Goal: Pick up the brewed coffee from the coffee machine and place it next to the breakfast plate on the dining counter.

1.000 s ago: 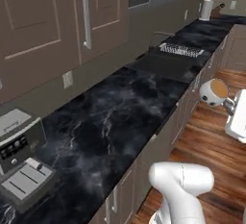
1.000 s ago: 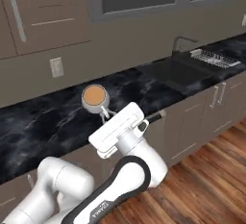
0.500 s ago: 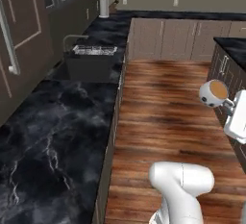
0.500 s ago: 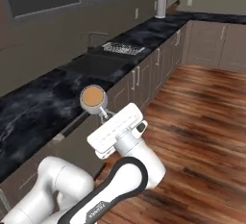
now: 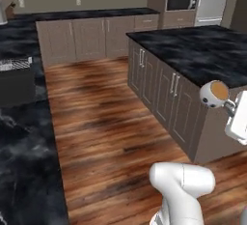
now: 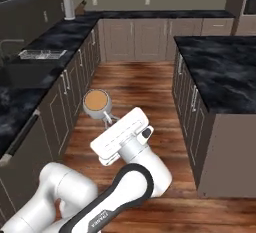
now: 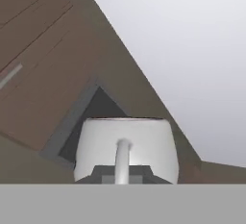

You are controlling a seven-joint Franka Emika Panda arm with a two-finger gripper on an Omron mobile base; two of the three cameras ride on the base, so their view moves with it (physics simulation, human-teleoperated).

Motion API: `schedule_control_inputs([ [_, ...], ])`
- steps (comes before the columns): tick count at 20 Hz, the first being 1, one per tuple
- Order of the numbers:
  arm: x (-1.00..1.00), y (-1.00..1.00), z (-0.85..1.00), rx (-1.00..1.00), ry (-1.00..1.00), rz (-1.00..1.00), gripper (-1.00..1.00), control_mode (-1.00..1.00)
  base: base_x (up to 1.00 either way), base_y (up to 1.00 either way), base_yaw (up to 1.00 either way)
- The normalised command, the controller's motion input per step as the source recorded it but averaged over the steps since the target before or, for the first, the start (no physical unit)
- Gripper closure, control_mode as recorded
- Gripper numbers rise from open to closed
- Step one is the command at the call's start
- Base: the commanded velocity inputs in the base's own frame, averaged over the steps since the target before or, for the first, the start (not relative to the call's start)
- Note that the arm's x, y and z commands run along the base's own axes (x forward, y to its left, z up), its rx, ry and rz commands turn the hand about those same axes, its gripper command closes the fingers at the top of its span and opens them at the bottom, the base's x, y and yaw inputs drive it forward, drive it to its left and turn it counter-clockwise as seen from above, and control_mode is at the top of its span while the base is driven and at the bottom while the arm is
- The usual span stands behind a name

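Gripper [image 6: 107, 119] clamped on the brewed coffee [image 6: 96, 102] by its handle, mug upright just above the fingers (brim-full, probably). Dining counter [image 6: 220, 67] off to its right. Keep wrist level, drive slowly.

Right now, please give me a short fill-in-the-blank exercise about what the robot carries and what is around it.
1. The gripper holds the white mug by its ____.
2. The liquid inside the mug is ____ in colour.
3. The floor between the counters is made of ____.
4. The dining counter has a ____ marble top.

Missing words: handle; brown; wood; black
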Motion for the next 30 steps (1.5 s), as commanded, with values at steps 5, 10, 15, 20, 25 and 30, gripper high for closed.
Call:
schedule_control_inputs([
  [5,0.0,0.0,0.0,0.0,0.0,0.0,1.0,1.0,0.17,-0.53,-0.63],
  [10,0.0,0.0,0.0,0.0,0.0,0.0,1.0,1.0,0.57,-0.66,-0.45],
  [15,0.0,0.0,0.0,0.0,0.0,0.0,1.0,1.0,1.0,-1.0,-0.1],
  [20,0.0,0.0,0.0,0.0,0.0,0.0,1.0,1.0,1.0,-0.9,-0.03],
  [25,0.0,0.0,0.0,0.0,0.0,0.0,1.0,1.0,1.0,-0.89,-0.01],
  [30,0.0,0.0,0.0,0.0,0.0,0.0,1.0,1.0,1.0,-0.99,0.0],
])
